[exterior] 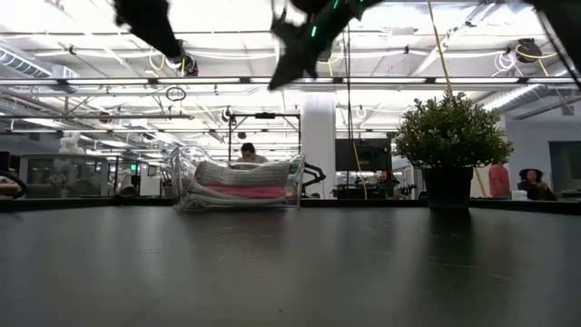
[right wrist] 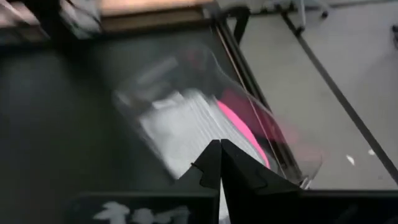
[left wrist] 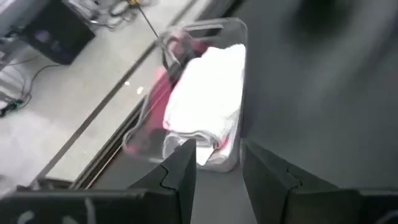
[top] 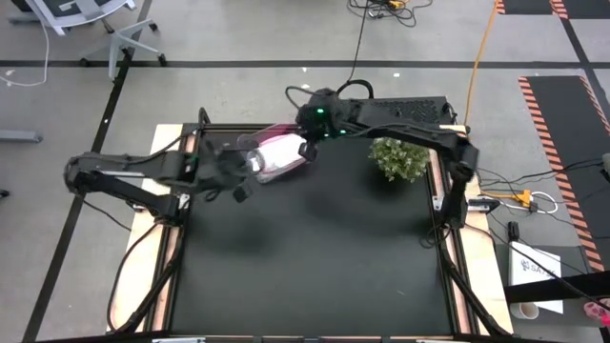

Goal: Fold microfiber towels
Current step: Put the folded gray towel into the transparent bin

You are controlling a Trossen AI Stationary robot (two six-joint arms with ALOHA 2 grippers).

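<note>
Clear plastic bin point(exterior: 238, 186) with white towel point(left wrist: 208, 93) over pink towel point(exterior: 243, 192); left fingers point(left wrist: 177, 177) spread, right fingers point(right wrist: 211, 165) pressed together.

This is a robotics lab or open industrial workspace. A black-topped bench point(top: 315, 257) on a plywood base stands on a grey concrete floor point(top: 238, 38) marked with dark tape lines and orange-and-black hazard striping point(top: 553, 124). Loose cables point(top: 357, 43) run across the floor to the bench's far edge, and a wheeled office chair point(top: 91, 24) stands beyond its far left corner. The low view looks into a large hall with white ceiling beams, strip lighting, hanging cords, a white pillar point(exterior: 320, 145), and people seated at workstations point(exterior: 247, 153) behind the bench.
</note>
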